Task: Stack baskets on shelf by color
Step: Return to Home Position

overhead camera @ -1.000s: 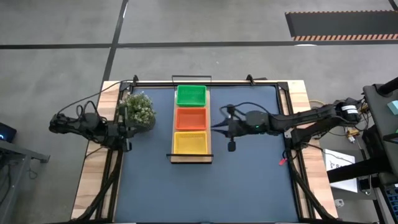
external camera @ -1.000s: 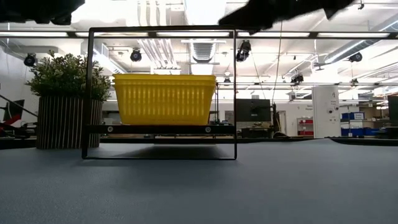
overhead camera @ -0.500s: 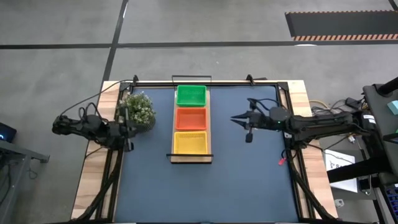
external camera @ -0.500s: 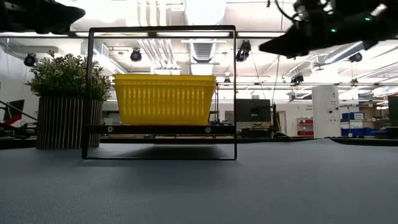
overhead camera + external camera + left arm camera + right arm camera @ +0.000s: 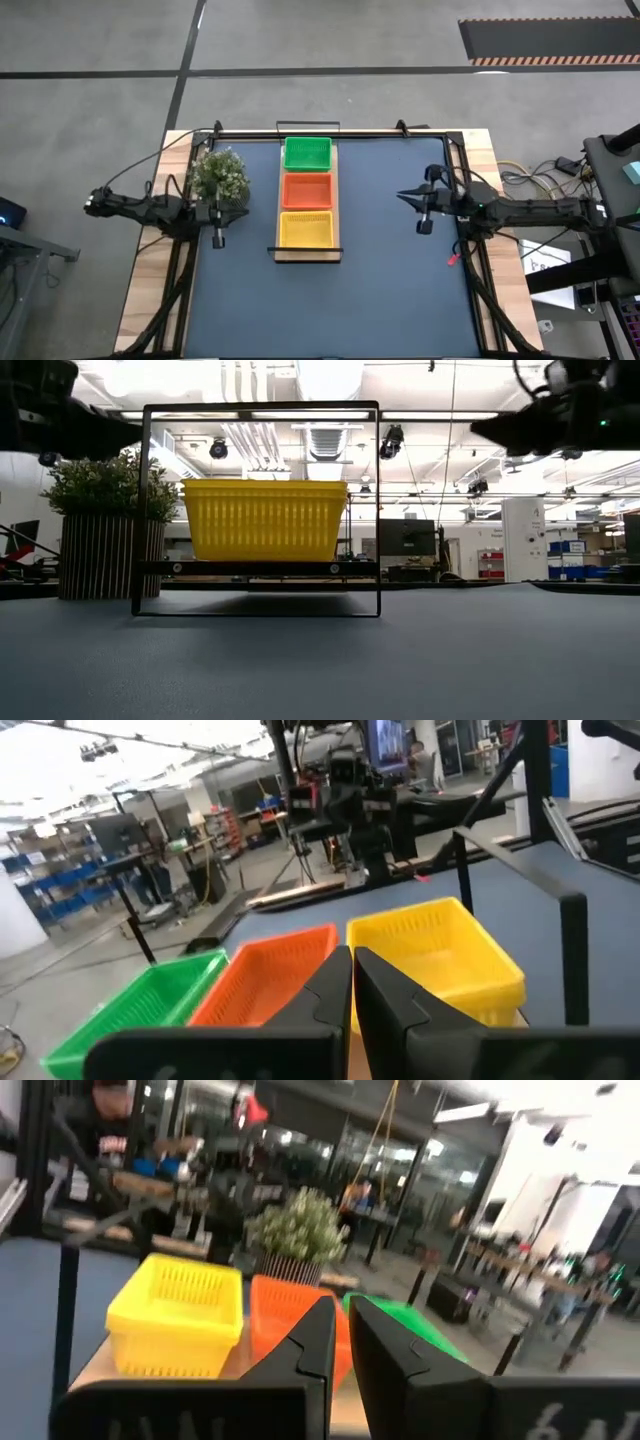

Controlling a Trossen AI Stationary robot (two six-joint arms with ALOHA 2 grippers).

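Right pincer, closed on nothing, hovers over the tabletop's right side, well apart from the shelf. Left pincer, likewise closed, hangs beside the potted plant. On the shelf sit green baskets, orange baskets and yellow baskets, in a row.

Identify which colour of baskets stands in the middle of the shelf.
The red-orange baskets: they stand between the green baskets at one end of the shelf and the yellow baskets at the other.

Warehouse-style lab: concrete floor, overhead ducts.
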